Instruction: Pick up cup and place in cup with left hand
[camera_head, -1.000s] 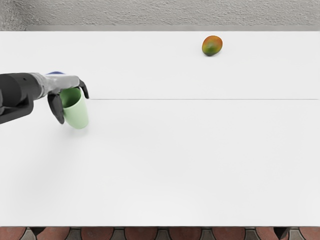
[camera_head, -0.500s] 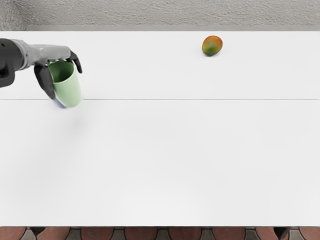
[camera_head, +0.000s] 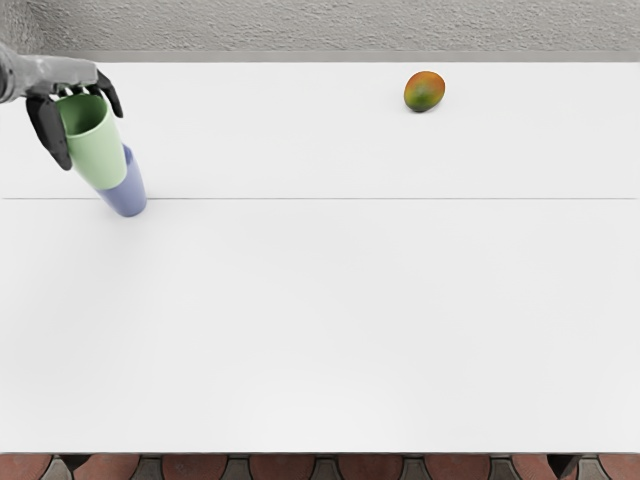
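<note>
Head view shows a white table, grey wall and reddish tiles.

Single head view, from above the table, looking down at a steep slant. Far enough back to fit the table's near and far edges, rough gray surface beyond, reddish tiles nearside; table ends cropped.

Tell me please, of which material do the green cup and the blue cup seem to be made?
The green cup looks like plastic with a matte finish: its color is even and its wall smooth, without sharp reflections. The blue cup, partly hidden behind it, shows a similar smooth, soft surface, so plastic seems likely too. Glazed ceramic cannot be excluded for either.
</note>
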